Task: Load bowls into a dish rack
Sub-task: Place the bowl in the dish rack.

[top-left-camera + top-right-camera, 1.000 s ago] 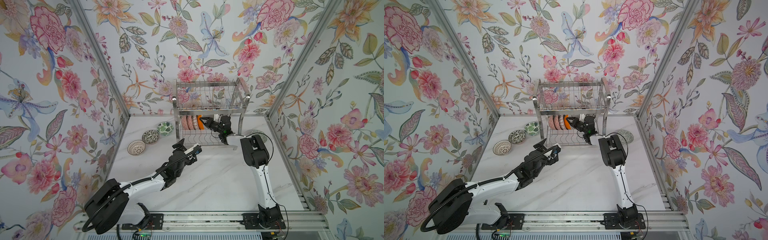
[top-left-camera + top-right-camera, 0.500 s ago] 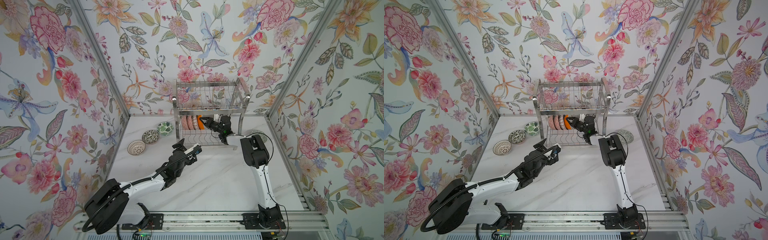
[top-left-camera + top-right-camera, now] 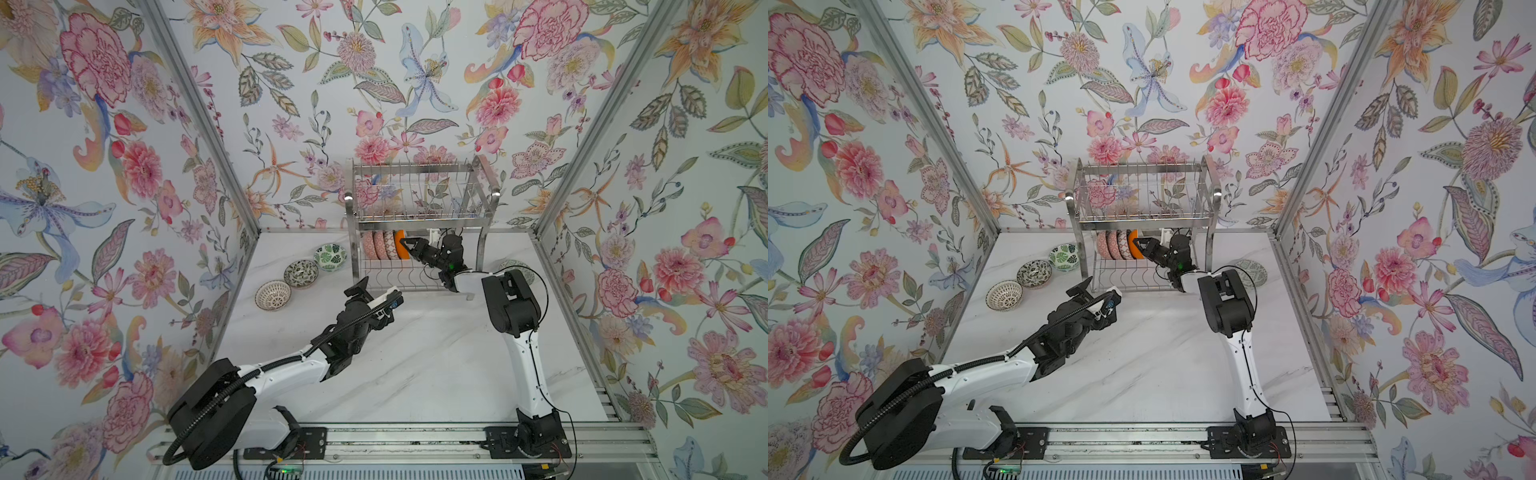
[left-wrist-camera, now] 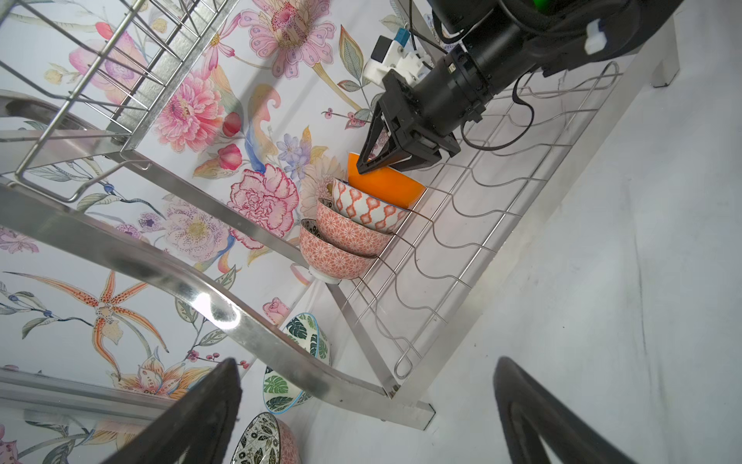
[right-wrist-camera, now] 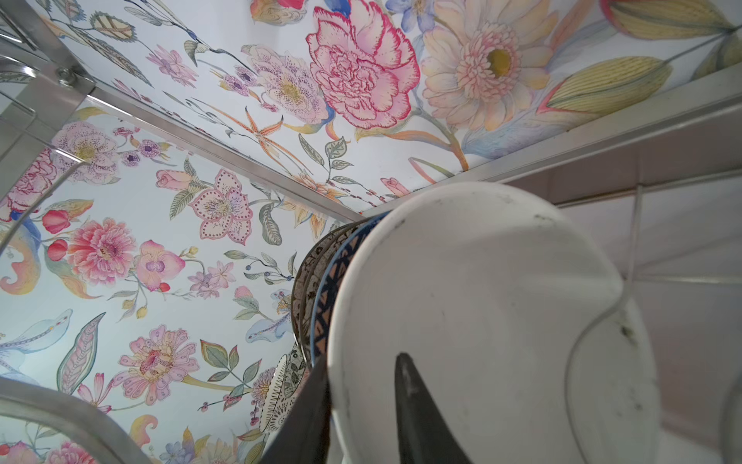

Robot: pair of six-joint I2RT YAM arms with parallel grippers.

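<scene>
The dish rack (image 3: 419,199) (image 3: 1142,195) stands at the back wall. On its lower tier, three pinkish bowls (image 3: 378,245) (image 4: 345,241) rest on edge, with the orange-outside white bowl (image 3: 400,245) (image 4: 385,187) (image 5: 482,301) last in the row. My right gripper (image 3: 409,246) (image 4: 363,168) (image 5: 361,361) straddles this bowl's rim, one finger outside and one inside, jaws slightly apart and loose on the wall. My left gripper (image 3: 378,291) (image 4: 365,361) hovers wide open and empty in front of the rack's left foot.
Three bowls sit on the table left of the rack: green leaf (image 3: 330,257), black-white floral (image 3: 301,273) and a pale patterned one (image 3: 272,294). Another bowl (image 3: 1252,272) lies right of the rack, behind my right arm. Floral walls enclose the table on three sides.
My right gripper's jaws have parted a little around the orange bowl's rim. Neither arm has visibly shifted, and the bowls stay where they were.
</scene>
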